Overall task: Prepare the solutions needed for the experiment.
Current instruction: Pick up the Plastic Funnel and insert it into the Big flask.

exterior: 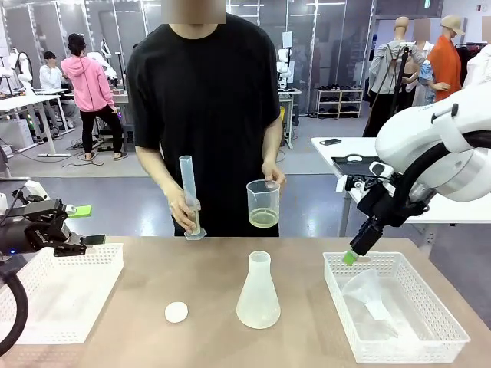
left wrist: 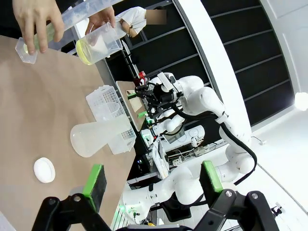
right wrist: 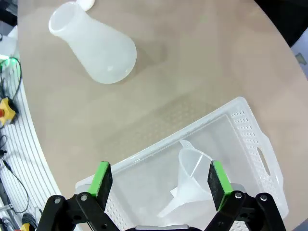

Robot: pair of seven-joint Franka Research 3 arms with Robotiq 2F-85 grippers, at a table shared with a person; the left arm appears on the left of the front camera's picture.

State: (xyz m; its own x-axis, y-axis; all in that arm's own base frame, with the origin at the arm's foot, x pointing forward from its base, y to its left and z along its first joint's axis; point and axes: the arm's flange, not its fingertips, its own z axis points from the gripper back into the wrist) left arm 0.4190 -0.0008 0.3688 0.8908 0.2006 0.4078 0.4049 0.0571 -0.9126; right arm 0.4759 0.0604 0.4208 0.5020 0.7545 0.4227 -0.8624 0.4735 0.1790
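Left gripper [left wrist: 153,178] first: jaws spread wide, nothing pinched, hanging by a white perforated basket [exterior: 69,295]. Straight out past one green pad [left wrist: 95,179], spotted an empty conical flask [left wrist: 96,137] upright on the table, plus a small white disc [left wrist: 44,170] off to that pad's outer side. Way beyond those jaws, found the solutions [exterior: 263,218]: just a shallow pale yellow layer in a clear measuring beaker [exterior: 263,201], held up in the person's hand [exterior: 274,175], well apart from either gripper. Other hand [exterior: 180,208] wrapped around a graduated cylinder [exterior: 187,180], tilted a bit. Same deal with the right gripper [right wrist: 160,182]: jaws spread, empty, hovering over a second basket [right wrist: 262,144], with a clear funnel [right wrist: 192,168] lying right below, between the pads.
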